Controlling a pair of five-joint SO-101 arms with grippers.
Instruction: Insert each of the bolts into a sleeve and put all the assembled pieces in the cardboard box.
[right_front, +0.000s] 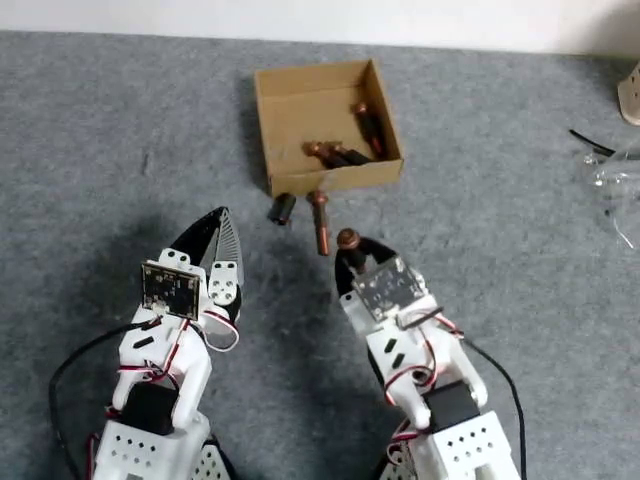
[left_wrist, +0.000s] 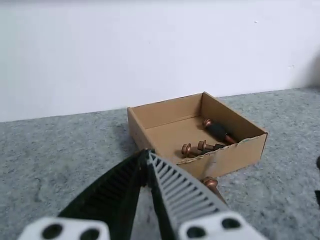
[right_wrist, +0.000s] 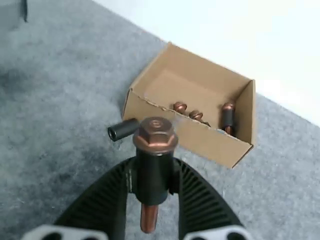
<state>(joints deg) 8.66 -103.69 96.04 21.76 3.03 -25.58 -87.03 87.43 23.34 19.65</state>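
Three assembled pieces (right_front: 368, 128) lie inside the cardboard box (right_front: 300, 100). Just outside the box wall facing the arms, a loose black sleeve (right_front: 283, 208) and a bare copper bolt (right_front: 320, 222) lie beside each other on the grey worktop (right_front: 500, 220). The right tool (right_wrist: 152, 172), slightly further from that wall, is clamped on a sleeved bolt (right_wrist: 155, 137), head uppermost. The left tool (left_wrist: 146, 157), before the same wall, has its fingers pressed together and holds nothing.
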